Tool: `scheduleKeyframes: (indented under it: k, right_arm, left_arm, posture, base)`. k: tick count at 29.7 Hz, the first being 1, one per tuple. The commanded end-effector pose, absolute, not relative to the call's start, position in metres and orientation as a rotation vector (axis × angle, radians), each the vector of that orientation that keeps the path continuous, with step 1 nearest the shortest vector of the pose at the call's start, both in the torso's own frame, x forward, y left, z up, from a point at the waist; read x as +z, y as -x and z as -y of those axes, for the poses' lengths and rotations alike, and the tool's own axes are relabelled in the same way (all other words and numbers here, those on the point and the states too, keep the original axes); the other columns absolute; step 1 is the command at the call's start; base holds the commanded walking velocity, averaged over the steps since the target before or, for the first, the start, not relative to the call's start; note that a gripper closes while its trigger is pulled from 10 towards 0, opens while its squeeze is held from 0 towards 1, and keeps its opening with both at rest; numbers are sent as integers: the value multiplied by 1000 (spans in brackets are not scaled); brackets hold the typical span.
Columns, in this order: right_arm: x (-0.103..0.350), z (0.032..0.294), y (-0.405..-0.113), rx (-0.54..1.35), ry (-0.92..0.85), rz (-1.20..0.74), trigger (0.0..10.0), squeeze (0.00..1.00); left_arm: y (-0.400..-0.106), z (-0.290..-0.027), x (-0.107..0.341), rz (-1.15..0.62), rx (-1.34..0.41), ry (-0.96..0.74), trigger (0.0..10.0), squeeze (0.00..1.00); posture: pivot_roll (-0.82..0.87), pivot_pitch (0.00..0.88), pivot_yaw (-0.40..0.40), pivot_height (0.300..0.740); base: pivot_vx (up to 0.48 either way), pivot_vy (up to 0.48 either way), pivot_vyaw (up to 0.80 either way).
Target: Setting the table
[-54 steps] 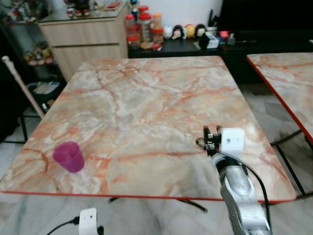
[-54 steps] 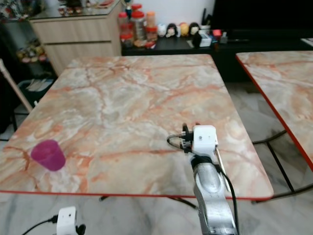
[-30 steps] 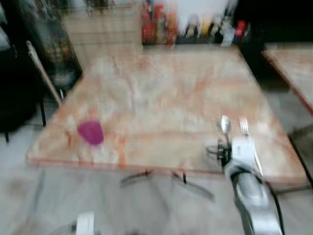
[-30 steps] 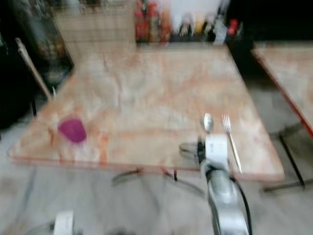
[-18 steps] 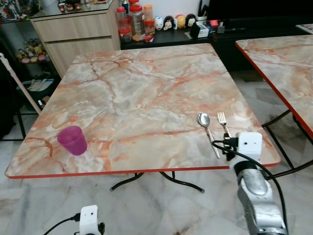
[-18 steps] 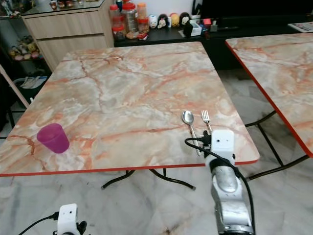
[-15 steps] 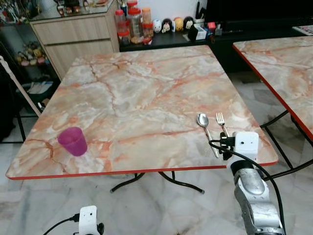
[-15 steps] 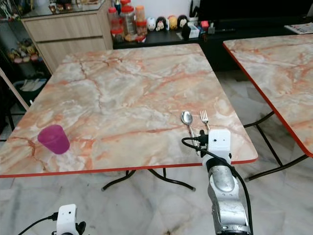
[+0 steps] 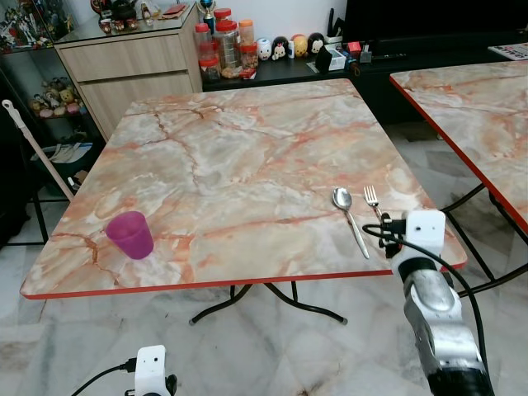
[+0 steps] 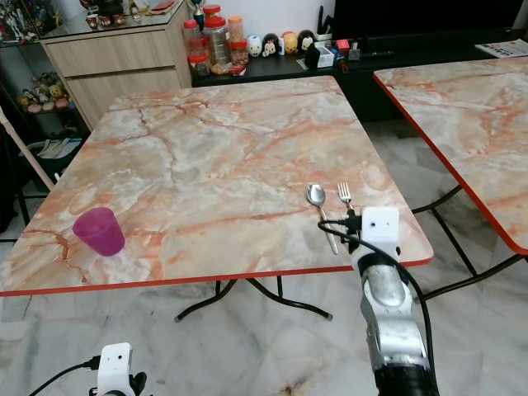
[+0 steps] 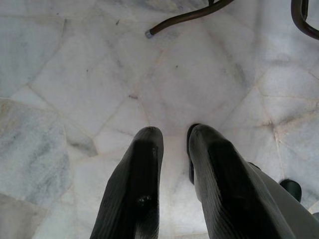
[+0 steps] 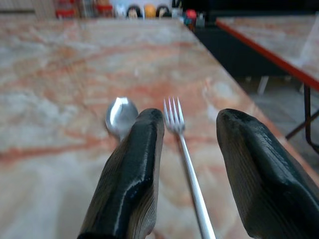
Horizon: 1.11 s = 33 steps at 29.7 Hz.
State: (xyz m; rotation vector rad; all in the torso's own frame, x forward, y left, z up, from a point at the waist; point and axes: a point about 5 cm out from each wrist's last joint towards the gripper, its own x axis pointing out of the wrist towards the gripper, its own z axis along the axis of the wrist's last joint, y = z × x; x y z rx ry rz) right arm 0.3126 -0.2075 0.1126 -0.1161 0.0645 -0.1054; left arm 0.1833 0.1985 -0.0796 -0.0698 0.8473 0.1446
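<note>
A spoon (image 9: 350,219) and a fork (image 9: 373,201) lie side by side on the marble table (image 9: 239,157), near its front right corner, handles toward me. A purple cup (image 9: 130,235) stands upright near the front left corner. My right gripper (image 12: 190,118) is open at the table's near edge, low over the fork's handle (image 12: 192,184). The fork lies between the fingers (image 12: 134,169) without touching them, and the spoon's bowl (image 12: 121,115) sits just outside one. My left gripper (image 11: 174,137) hangs shut below the table, pointing at the floor.
A second marble table (image 9: 478,107) stands close on the right across a narrow gap. Behind are a wooden cabinet (image 9: 132,66), jars (image 9: 223,45) and a low black shelf (image 9: 330,66). A broom handle (image 9: 33,157) leans at the left. Metal table legs (image 9: 272,301) cross the tiled floor.
The right gripper has drawn back from over the table to its near edge, uncovering the spoon and fork lying there. The whole view shifted back as I moved.
</note>
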Motion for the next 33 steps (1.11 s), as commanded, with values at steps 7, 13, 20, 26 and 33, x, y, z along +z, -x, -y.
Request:
scheduleKeyframes:
  k: [7, 13, 20, 26, 33]
  right_arm:
    - [112, 197, -318, -66, 95, -53, 10000, 0]
    - [109, 191, -320, -42, 90, -55, 10000, 0]
    - [108, 190, -320, -35, 95, -59, 10000, 0]
    - [106, 188, -319, -25, 94, -61, 10000, 0]
    - [105, 184, -320, -10, 93, -67, 10000, 0]
  left_arm:
    - [-179, -201, -82, -870, 150, 63, 10000, 0]
    - [-178, -201, -82, -871, 151, 62, 10000, 0]
    - [-178, -201, -82, -872, 149, 62, 10000, 0]
    - [-177, -201, -82, -870, 153, 67, 10000, 0]
    - [-177, -201, -83, -866, 164, 74, 10000, 0]
  posture:
    - [-16, 26, 83, 740]
    - [-13, 27, 82, 740]
    - [-13, 29, 82, 740]
    - [-7, 32, 77, 740]
    - [-1, 34, 73, 740]
  base:
    - [284, 0, 0]
    - [290, 0, 0]
    - [298, 0, 0]
    - [247, 0, 0]
    - [0, 0, 0]
